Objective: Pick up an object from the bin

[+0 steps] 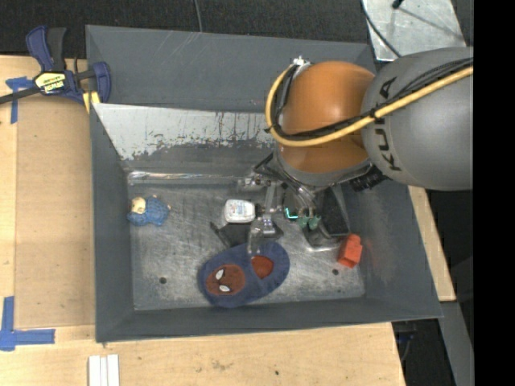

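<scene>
Over the round blue toy (229, 281) hangs the end effector (261, 238).

In the bin (113, 240), a small figure (149, 211) lay left, a round pouch (233, 278) at the near side, a block (350, 251) right.

"KUKA" on grey arm (426, 127)

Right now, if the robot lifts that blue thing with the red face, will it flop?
Probably: the blue fabric piece lies flat, so it would likely droop. Spread flat, it should not roll. It looks thin, so probably light.
</scene>
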Motion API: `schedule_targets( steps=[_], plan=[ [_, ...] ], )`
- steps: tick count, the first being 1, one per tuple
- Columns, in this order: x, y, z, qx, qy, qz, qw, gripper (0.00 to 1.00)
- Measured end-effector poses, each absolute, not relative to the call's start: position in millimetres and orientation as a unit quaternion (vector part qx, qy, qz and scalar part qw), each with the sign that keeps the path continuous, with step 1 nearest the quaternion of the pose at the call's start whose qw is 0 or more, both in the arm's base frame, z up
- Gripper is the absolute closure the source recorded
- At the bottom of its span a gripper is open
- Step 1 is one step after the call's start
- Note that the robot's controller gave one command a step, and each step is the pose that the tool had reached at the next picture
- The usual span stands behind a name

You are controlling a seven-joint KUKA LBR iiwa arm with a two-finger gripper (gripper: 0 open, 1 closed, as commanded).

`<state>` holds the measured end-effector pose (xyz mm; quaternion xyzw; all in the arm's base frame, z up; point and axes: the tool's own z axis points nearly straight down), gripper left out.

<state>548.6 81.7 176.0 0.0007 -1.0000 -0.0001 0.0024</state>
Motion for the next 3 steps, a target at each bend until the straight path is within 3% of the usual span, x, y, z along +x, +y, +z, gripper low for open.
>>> schedule_targets(
  steps=[1,2,3],
  plan=[
    [491.9,99,76,0.198,-0.98,0.001,-0.007,0.0],
    [492.9,80,102,0.237,-0.972,0.0,-0.004,0.0],
    [501.8,79,110,0.362,-0.932,0.0,-0.002,0.0]
  ],
)
